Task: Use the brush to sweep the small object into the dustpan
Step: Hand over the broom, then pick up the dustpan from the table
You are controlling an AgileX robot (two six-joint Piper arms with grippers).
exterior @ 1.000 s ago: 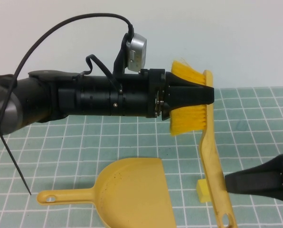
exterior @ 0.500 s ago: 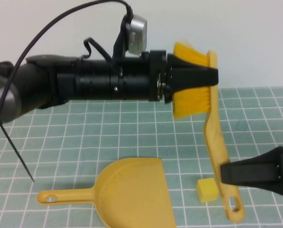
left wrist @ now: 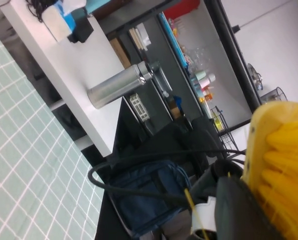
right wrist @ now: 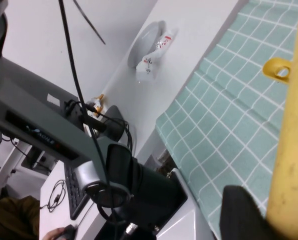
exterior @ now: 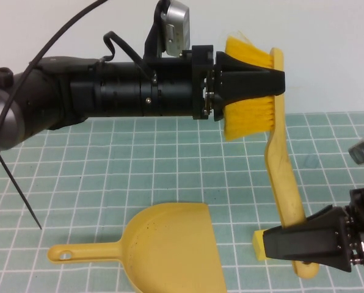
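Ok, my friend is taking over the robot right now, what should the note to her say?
Left gripper: raised above the table, shut on the brush head, bristles clamped between its fingers.
Right gripper: raised at the right, shut on the lower brush handle.
So both arms hold the brush, which hangs off the mat with its handle pointing down.
Cube: on the mat, mostly hidden behind the right gripper, just right of the dustpan mouth.
Dustpan: flat on the mat, handle pointing left, nothing in it.
Done: brush picked up.
Left: get the bristles down beside the cube and sweep it left into the dustpan.
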